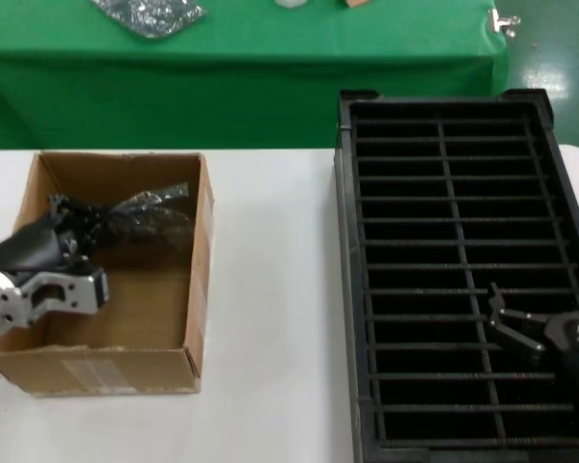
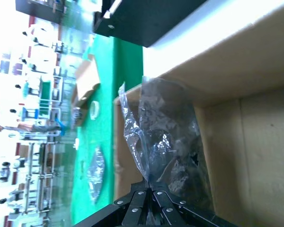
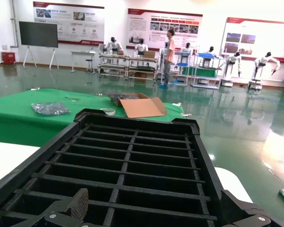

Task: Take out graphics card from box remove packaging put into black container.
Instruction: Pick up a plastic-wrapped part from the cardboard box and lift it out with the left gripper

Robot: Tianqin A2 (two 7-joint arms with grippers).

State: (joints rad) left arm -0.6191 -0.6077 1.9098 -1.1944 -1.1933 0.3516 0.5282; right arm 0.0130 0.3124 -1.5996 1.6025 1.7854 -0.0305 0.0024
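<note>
Glossy, wrinkled plastic packaging (image 2: 165, 137) inside a matt brown cardboard box (image 1: 195, 289), beside a ribbed black plastic container (image 1: 347, 289).

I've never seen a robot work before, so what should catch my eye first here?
The left gripper, inside the brown box at the table's left, pinches a shiny bag. On the right, the large ribbed black container has only bare slots showing, and the open right gripper hovers over its near end.

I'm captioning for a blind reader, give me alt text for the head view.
The left end effector pinches the packaging inside the box on a white table. The right end effector hovers open over the black container.
</note>
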